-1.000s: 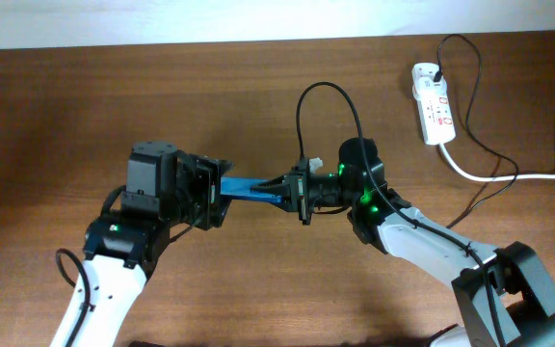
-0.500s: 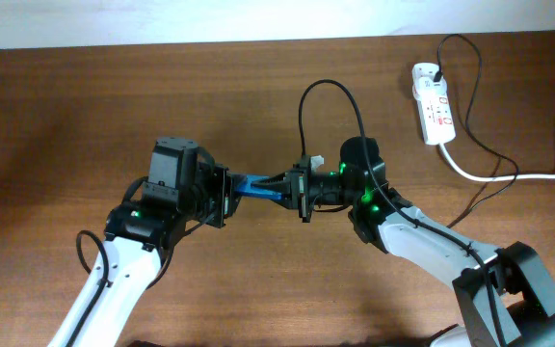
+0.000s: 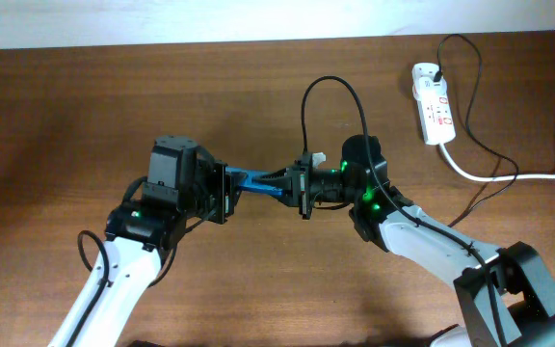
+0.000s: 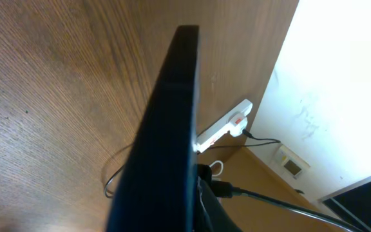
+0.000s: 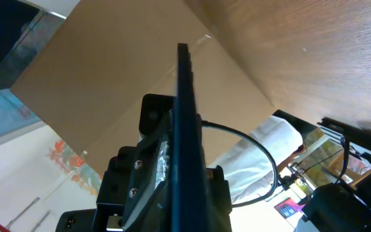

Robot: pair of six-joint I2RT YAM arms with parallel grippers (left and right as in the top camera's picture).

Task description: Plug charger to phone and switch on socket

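Since a second ago the left arm has slid in toward the phone (image 3: 255,182). The left fingers (image 3: 225,185), spread wide then, now clench on one end of it. The right fingers (image 3: 287,182) grip the other end, so the phone hangs edge-up above the bench (image 3: 66,116), well to the left of the socket (image 3: 434,104) and nearer the front. The charger cable (image 3: 328,81) runs from a black plug in the socket's far end, loops round and runs down out of sight behind the right arm. Whether its tip sits in the phone cannot be told. A white cord (image 3: 509,178) trails from the socket's near end.
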